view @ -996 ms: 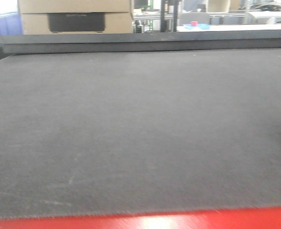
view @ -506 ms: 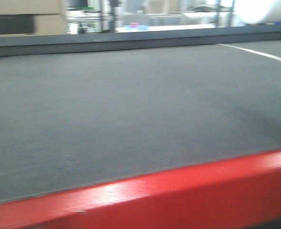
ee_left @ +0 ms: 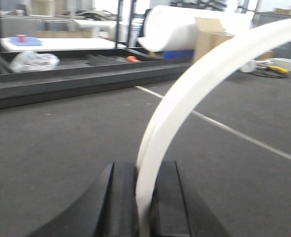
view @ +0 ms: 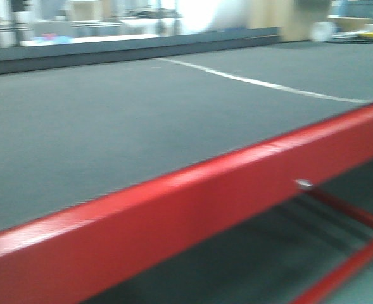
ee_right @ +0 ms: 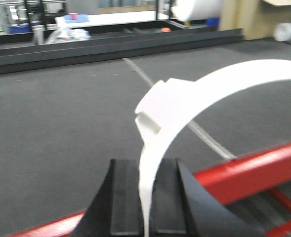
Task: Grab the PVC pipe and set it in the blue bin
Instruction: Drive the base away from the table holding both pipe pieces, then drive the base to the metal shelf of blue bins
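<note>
Camera swung right | red rail [view: 173,209], grey mat [view: 110,126] | PVC pipe [ee_left: 185,94] clamped

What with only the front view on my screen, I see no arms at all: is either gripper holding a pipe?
Observer: Yes. The left gripper is shut on a white curved pipe that arcs upward out of frame.
Operator: And the right one?
Observer: The right gripper is shut on a second white pipe, also curved.
Operator: Any difference between them?
Observer: The second has a squared block just above the gripper; none shows on the left's pipe.
</note>
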Robot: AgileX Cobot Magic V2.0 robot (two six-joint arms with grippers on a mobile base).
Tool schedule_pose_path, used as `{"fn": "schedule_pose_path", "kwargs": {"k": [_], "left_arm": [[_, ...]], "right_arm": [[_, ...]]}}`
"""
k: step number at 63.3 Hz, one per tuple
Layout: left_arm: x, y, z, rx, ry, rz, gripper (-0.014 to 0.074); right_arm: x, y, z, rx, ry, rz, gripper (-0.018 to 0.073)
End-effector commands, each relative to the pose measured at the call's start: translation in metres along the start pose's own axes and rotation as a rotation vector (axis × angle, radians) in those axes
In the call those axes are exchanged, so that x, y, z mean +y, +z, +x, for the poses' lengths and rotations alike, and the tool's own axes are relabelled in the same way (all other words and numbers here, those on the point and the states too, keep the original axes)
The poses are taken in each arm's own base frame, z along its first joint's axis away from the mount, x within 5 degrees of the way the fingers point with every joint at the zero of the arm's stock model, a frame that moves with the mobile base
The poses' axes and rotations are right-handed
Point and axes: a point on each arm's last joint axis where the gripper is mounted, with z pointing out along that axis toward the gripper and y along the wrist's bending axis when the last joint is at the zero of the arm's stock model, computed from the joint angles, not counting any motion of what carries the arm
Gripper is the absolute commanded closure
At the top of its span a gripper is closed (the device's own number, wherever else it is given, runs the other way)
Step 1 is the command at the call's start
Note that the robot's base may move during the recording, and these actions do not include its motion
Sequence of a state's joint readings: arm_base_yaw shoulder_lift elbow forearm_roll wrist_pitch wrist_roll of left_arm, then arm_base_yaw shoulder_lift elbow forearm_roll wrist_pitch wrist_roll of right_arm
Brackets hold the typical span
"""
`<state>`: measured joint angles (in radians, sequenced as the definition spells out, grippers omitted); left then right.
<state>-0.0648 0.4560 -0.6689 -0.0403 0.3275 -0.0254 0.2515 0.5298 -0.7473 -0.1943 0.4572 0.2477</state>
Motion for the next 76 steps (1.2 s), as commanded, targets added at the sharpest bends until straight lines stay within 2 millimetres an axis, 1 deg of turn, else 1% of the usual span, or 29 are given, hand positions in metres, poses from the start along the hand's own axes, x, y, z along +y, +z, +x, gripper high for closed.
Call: {"fn": "schedule_pose_path", "kwargs": {"k": [1,76], "left_arm": [[-0.0004,-0.0009,-0.0039,-0.036,-0.005,0.004,0.0707],[-0.0004,-0.0009,-0.0039,-0.036,-0.005,0.004,0.0707]], "right_arm": [[-0.0001,-0.0015,-0.0016,-0.022,-0.018,-0.001,0.0728],[-0.0001,-0.0015,-0.0016,-0.022,-0.018,-0.001,0.0728]]}}
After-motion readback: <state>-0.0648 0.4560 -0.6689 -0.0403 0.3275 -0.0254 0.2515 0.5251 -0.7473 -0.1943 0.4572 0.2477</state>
